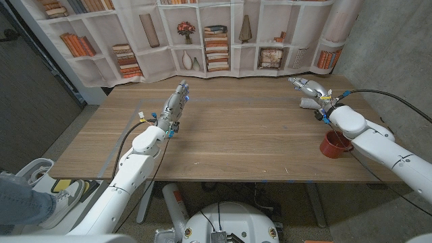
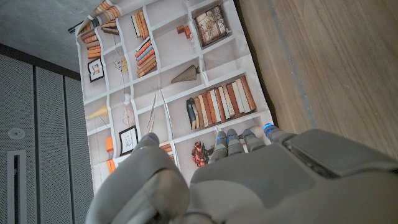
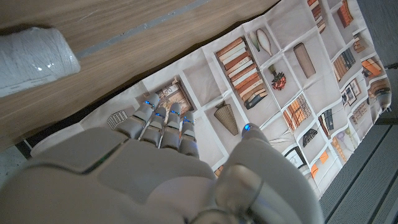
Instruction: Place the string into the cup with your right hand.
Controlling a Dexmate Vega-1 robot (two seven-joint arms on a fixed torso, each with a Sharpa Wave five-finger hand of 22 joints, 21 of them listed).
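Nearest us, the red cup (image 1: 333, 144) stands at the table's (image 1: 229, 135) right edge, partly behind the right forearm. Farther back, the right hand (image 1: 305, 86) hovers with fingers spread, holding nothing, over the white string spool (image 1: 309, 103) (it lies on its side). We read no label on it. The left hand (image 1: 177, 102) appears empty, fingers extended.
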